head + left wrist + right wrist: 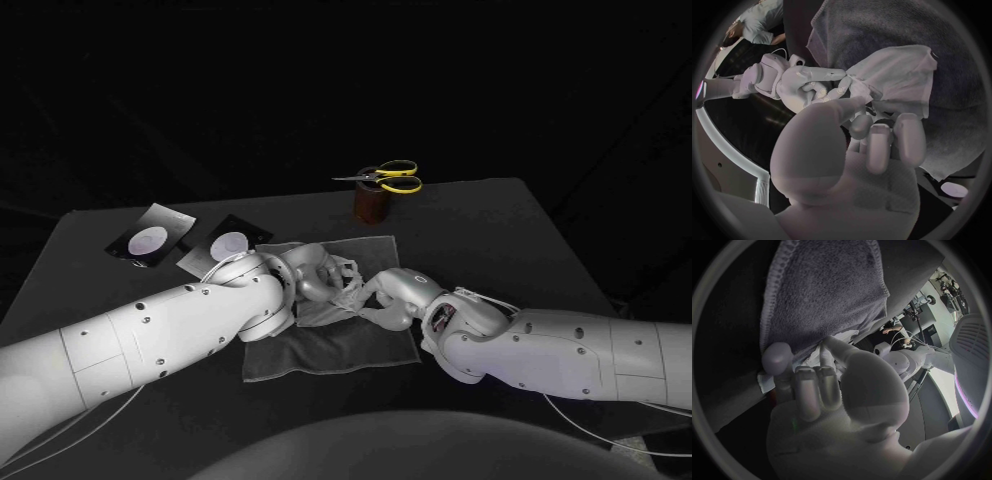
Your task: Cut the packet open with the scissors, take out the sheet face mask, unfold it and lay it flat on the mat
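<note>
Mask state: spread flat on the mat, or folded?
Partly unfolded, not flat: the sheet mask hangs creased between the left hand and the right hand, both pinching it over the mat.

Matte black flat worktop [490,250]. Toward its far edge, standing upright, a dark brown cylindrical pot [374,207], near that edge's middle.

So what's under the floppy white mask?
The grey mat. The mask is held between the left robot hand and the right robot hand, which hide the mat's middle.
</note>
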`<act>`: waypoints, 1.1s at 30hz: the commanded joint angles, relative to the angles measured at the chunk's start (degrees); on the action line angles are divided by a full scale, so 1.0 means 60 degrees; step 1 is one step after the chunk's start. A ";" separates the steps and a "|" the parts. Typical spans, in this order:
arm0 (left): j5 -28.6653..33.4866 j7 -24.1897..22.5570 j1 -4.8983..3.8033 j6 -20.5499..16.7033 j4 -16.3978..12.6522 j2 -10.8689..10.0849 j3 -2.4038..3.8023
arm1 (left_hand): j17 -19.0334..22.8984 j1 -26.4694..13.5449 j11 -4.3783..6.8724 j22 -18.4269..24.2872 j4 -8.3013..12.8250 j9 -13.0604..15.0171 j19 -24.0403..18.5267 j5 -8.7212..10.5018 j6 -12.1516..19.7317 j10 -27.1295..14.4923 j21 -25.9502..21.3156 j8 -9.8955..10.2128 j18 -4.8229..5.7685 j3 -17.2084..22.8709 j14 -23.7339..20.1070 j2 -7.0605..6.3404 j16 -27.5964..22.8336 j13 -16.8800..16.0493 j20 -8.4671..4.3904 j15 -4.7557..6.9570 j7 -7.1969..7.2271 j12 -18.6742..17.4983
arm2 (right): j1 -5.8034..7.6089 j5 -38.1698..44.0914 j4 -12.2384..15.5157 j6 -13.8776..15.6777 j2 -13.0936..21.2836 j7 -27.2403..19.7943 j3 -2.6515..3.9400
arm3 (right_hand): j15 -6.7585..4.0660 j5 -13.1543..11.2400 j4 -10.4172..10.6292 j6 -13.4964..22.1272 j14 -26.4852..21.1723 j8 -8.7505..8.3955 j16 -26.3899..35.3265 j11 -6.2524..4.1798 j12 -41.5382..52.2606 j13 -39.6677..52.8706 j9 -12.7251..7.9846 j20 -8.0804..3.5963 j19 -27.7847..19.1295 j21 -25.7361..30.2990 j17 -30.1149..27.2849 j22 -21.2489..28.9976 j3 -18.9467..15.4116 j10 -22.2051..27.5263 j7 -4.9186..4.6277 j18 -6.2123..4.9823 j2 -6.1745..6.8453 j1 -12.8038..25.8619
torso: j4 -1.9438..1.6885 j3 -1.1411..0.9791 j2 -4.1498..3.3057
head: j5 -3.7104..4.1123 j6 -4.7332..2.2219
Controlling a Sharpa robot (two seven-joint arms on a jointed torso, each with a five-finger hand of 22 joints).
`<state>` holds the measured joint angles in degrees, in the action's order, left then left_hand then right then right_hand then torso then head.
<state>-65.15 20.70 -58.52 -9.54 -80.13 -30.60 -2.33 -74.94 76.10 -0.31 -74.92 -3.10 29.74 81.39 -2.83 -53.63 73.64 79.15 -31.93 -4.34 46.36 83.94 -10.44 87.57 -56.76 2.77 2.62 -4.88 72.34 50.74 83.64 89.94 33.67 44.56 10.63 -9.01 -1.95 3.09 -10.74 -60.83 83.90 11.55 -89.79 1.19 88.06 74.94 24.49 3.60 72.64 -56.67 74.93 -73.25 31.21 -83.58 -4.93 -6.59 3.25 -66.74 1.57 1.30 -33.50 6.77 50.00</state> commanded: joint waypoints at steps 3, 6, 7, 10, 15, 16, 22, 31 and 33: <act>0.1896 0.0099 -0.0005 0.0087 -0.0009 -0.0011 0.0023 | -0.1343 -0.0089 -0.0006 -0.0547 0.0001 0.0149 0.0047 -0.0047 -0.0079 0.0078 0.0061 -0.0139 0.0123 0.0066 0.0729 0.0017 0.0043 0.0005 -0.0006 0.0089 -0.0005 0.0027 | -0.0169 -0.0024 -0.0194 -0.1063 0.0018 0.0680 -0.0148 | -0.0064 -0.0039 -0.0004 -0.0074 0.1017 -0.0065 -0.0035 -0.0022 0.0033 0.2312 -0.0008 0.0005 -0.0046 0.0035 0.2512 -0.0016 -0.0050 -0.1009 -0.0129 -0.0125 0.0024 0.0062 | 0.0003 -0.0005 0.0001 | 0.0033 0.0000; 0.2420 0.0054 -0.0006 -0.0102 0.0018 -0.0028 0.0033 | -0.1319 -0.0102 -0.0006 -0.0541 0.0003 0.0155 0.0043 -0.0048 -0.0078 0.0076 0.0056 -0.0147 0.0121 0.0080 0.0723 0.0021 0.0035 0.0019 -0.0010 0.0091 -0.0004 0.0020 | -0.0169 -0.0024 -0.0201 -0.1077 0.0020 0.0687 -0.0148 | -0.0066 -0.0038 -0.0002 -0.0092 0.1017 -0.0072 -0.0035 -0.0026 0.0026 0.2307 -0.0016 0.0005 -0.0059 0.0064 0.2512 -0.0004 -0.0060 -0.1007 -0.0124 -0.0130 0.0016 0.0072 | 0.0000 -0.0006 0.0006 | 0.0041 0.0000; 0.2615 0.0021 -0.0007 -0.0195 0.0031 -0.0035 0.0038 | -0.1319 -0.0102 -0.0006 -0.0541 0.0003 0.0155 0.0043 -0.0048 -0.0078 0.0076 0.0056 -0.0147 0.0121 0.0080 0.0723 0.0021 0.0035 0.0019 -0.0010 0.0091 -0.0004 0.0020 | -0.0169 -0.0024 -0.0202 -0.1082 0.0021 0.0689 -0.0148 | -0.0066 -0.0038 -0.0002 -0.0092 0.1017 -0.0072 -0.0035 -0.0026 0.0026 0.2307 -0.0016 0.0005 -0.0059 0.0064 0.2512 -0.0004 -0.0060 -0.1007 -0.0124 -0.0130 0.0016 0.0072 | 0.0000 -0.0007 0.0003 | 0.0042 0.0000; 0.3162 -0.0084 -0.0007 -0.0414 0.0060 -0.0054 0.0057 | -0.1309 -0.0126 -0.0005 -0.0535 0.0001 0.0165 0.0038 -0.0049 -0.0073 0.0073 0.0051 -0.0158 0.0119 0.0104 0.0721 0.0032 0.0032 0.0038 -0.0015 0.0092 -0.0003 0.0010 | -0.0169 -0.0024 -0.0209 -0.1094 0.0023 0.0693 -0.0148 | -0.0066 -0.0038 -0.0002 -0.0092 0.1017 -0.0072 -0.0035 -0.0026 0.0026 0.2307 -0.0016 0.0005 -0.0059 0.0064 0.2512 -0.0004 -0.0060 -0.1007 -0.0124 -0.0130 0.0016 0.0072 | 0.0001 -0.0007 0.0000 | 0.0057 0.0000; 0.3981 -0.0250 -0.0007 -0.0669 0.0073 -0.0090 0.0101 | -0.1278 -0.0147 -0.0003 -0.0535 0.0004 0.0177 0.0038 -0.0050 -0.0064 0.0064 0.0052 -0.0169 0.0119 0.0135 0.0713 0.0047 0.0022 0.0069 -0.0021 0.0094 0.0000 -0.0007 | -0.0169 -0.0024 -0.0217 -0.1106 0.0027 0.0699 -0.0148 | -0.0067 -0.0038 0.0000 -0.0095 0.1017 -0.0075 -0.0035 -0.0027 0.0025 0.2307 -0.0020 0.0005 -0.0061 0.0070 0.2512 -0.0001 -0.0064 -0.1007 -0.0123 -0.0131 0.0015 0.0076 | 0.0003 -0.0003 -0.0006 | 0.0074 0.0000; 0.4159 -0.0288 -0.0007 -0.0710 0.0073 -0.0099 0.0111 | -0.1279 -0.0151 -0.0002 -0.0531 0.0005 0.0178 0.0035 -0.0049 -0.0062 0.0062 0.0048 -0.0171 0.0117 0.0139 0.0713 0.0049 0.0023 0.0075 -0.0022 0.0094 -0.0001 -0.0011 | -0.0169 -0.0024 -0.0220 -0.1109 0.0028 0.0700 -0.0148 | -0.0067 -0.0038 0.0000 -0.0095 0.1017 -0.0075 -0.0035 -0.0027 0.0025 0.2307 -0.0020 0.0005 -0.0061 0.0070 0.2512 -0.0001 -0.0064 -0.1007 -0.0123 -0.0131 0.0015 0.0076 | 0.0004 -0.0002 -0.0005 | 0.0078 0.0000; 0.5017 -0.0406 -0.0007 -0.0790 0.0069 -0.0119 0.0147 | -0.1264 -0.0169 -0.0002 -0.0527 0.0004 0.0187 0.0031 -0.0049 -0.0052 0.0061 0.0044 -0.0178 0.0116 0.0159 0.0710 0.0060 0.0018 0.0084 -0.0025 0.0096 0.0000 -0.0016 | -0.0169 -0.0026 -0.0226 -0.1119 0.0037 0.0707 -0.0148 | -0.0067 -0.0038 0.0000 -0.0095 0.1017 -0.0075 -0.0035 -0.0027 0.0025 0.2307 -0.0020 0.0005 -0.0061 0.0070 0.2512 -0.0001 -0.0064 -0.1007 -0.0123 -0.0131 0.0015 0.0076 | 0.0000 0.0000 0.0001 | 0.0088 0.0000; 0.6211 -0.0279 -0.0007 -0.0456 0.0079 -0.0091 0.0166 | -0.1217 -0.0248 -0.0006 -0.0470 0.0000 0.0214 -0.0012 -0.0047 -0.0012 0.0025 -0.0008 -0.0198 0.0100 0.0183 0.0697 0.0058 0.0002 0.0161 -0.0031 0.0096 -0.0004 -0.0061 | -0.0169 -0.0032 -0.0229 -0.1105 0.0053 0.0707 -0.0148 | -0.0067 -0.0038 0.0000 -0.0095 0.1017 -0.0075 -0.0035 -0.0027 0.0025 0.2307 -0.0020 0.0005 -0.0061 0.0070 0.2512 -0.0001 -0.0064 -0.1007 -0.0123 -0.0131 0.0015 0.0076 | 0.0010 -0.0002 0.0000 | 0.0107 0.0000; 0.6364 -0.0265 -0.0008 -0.0455 0.0104 -0.0083 0.0167 | -0.1209 -0.0266 -0.0008 -0.0464 -0.0003 0.0219 -0.0017 -0.0045 -0.0001 0.0016 -0.0014 -0.0200 0.0098 0.0185 0.0695 0.0058 -0.0001 0.0179 -0.0032 0.0095 -0.0005 -0.0072 | -0.0169 -0.0037 -0.0227 -0.1102 0.0057 0.0705 -0.0148 | -0.0067 -0.0037 0.0003 -0.0097 0.1017 -0.0085 -0.0035 -0.0027 0.0004 0.2292 -0.0027 0.0004 -0.0067 0.0084 0.2512 0.0004 -0.0071 -0.1003 -0.0124 -0.0134 0.0010 0.0084 | 0.0006 -0.0005 0.0002 | 0.0116 0.0000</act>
<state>-31.64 19.52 -58.53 -13.10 -79.51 -31.24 -1.41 -74.94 74.65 -0.32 -74.95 -3.15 29.80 81.38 -3.06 -53.64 73.62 79.11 -32.11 -4.34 47.07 84.07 -10.62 87.56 -55.74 2.77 2.75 -4.99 72.10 50.76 83.74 89.84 33.41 44.62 10.50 -8.97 -1.95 2.96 -10.74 -60.88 83.90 11.29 -89.79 1.13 88.03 74.94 24.39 3.60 72.65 -56.45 74.91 -73.18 31.21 -83.52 -4.88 -6.60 3.25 -66.74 1.59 1.28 -33.50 7.42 50.00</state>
